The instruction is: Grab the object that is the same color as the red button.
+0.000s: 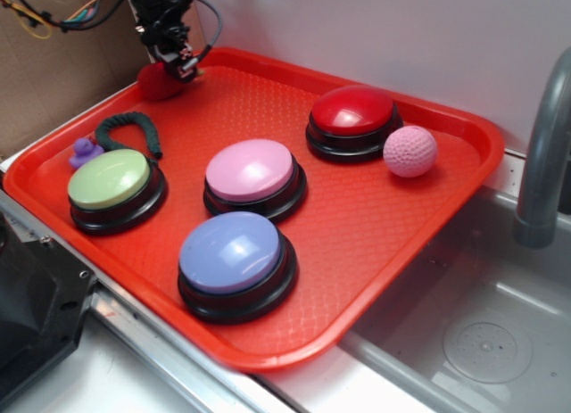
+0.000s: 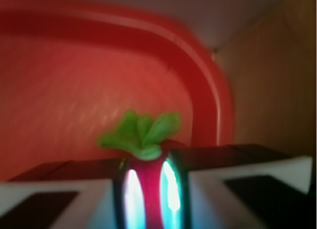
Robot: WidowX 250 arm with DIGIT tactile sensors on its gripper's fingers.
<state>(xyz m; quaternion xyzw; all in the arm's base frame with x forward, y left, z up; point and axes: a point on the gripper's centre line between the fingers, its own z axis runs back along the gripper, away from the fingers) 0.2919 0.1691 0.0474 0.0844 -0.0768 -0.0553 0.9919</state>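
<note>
On the red tray (image 1: 428, 243), the strawberry (image 2: 148, 189) was pinched narrowly between the gripper (image 1: 178, 65) jaws; slippage was judged possible from its soft, compressible plush.

- The exterior view looks down at an angle from above the near side, taking in the whole red tray (image 1: 446, 243), the sink (image 1: 500, 333) at right and the wall beyond.
- The wrist view sits just behind the gripper (image 2: 147, 199), very near and blurred, facing a tray (image 2: 198, 75) corner.
- Both views share the far-left tray corner, where the gripper (image 1: 183, 70) and the strawberry (image 1: 161, 81) (image 2: 143, 155) appear.
</note>
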